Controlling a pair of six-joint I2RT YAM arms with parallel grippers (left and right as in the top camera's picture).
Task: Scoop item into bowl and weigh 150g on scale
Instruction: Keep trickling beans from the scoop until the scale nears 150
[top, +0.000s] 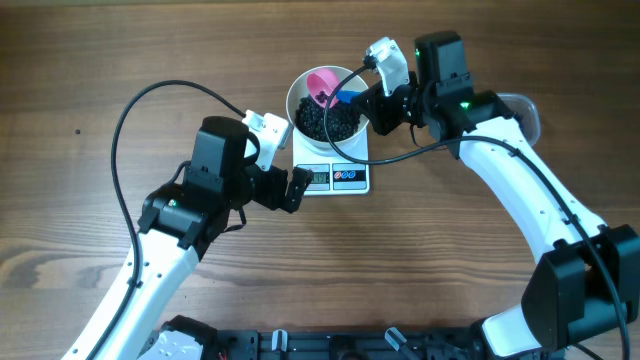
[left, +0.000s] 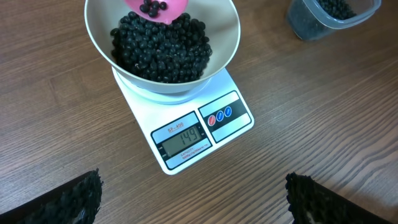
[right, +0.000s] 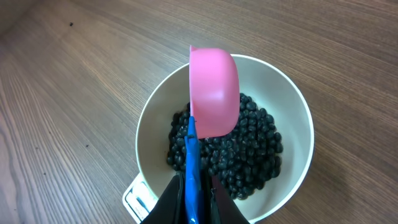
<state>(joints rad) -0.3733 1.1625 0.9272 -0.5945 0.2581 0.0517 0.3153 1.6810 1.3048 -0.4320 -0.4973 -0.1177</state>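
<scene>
Firmly, right claw (right: 196, 193) clamps the pink scoop (right: 214, 93) by its handle above the bowl (right: 149, 124); left claw (left: 196, 199) gapes wide.

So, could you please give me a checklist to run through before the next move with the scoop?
1. Right claw shut on the scoop handle: ok.
2. Scoop held over the bowl, not past its rim: ok.
3. Bowl sitting on the scale, display uncovered: ok.
4. Display at the 150 target: not ok, it seems to read in the 140s.
5. Beans inside the bowl, none spilled on the table in view: ok.
6. Left claw open and clear of the scale: ok.
</scene>
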